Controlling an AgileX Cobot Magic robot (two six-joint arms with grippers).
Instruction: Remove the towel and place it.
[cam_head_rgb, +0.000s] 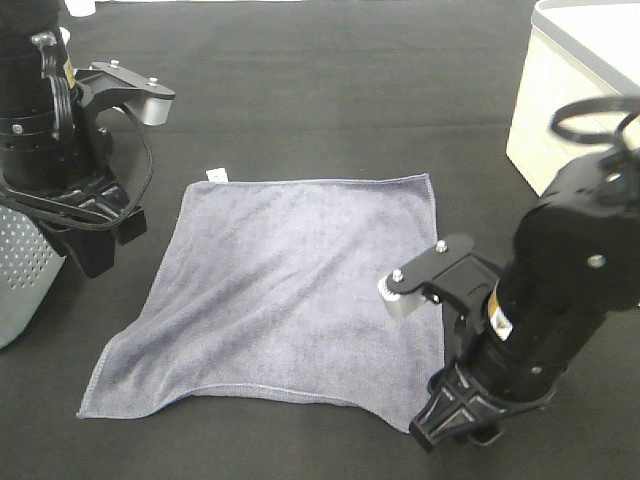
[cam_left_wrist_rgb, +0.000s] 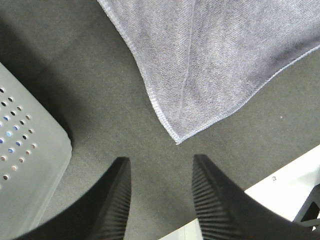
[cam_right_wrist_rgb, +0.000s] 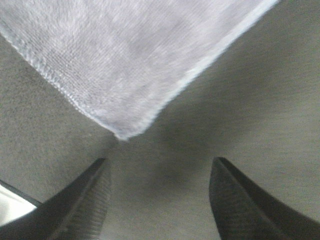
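R pincer (cam_right_wrist_rgb: 157, 200): open, empty, poised just off towel's near R corner, not touching.
L pincer (cam_left_wrist_rgb: 160, 197): open, empty, near towel's near L corner, a gap between.
Towel (cam_head_rgb: 280, 295): spread flat on tabletop (cam_head_rgb: 330, 110), between both arms; tag at far L corner.
Grey perforated basket (cam_head_rgb: 20, 280): beside L arm.
White bin (cam_head_rgb: 570, 90): far R.
Progress: looks placed; pincers need only to back off.
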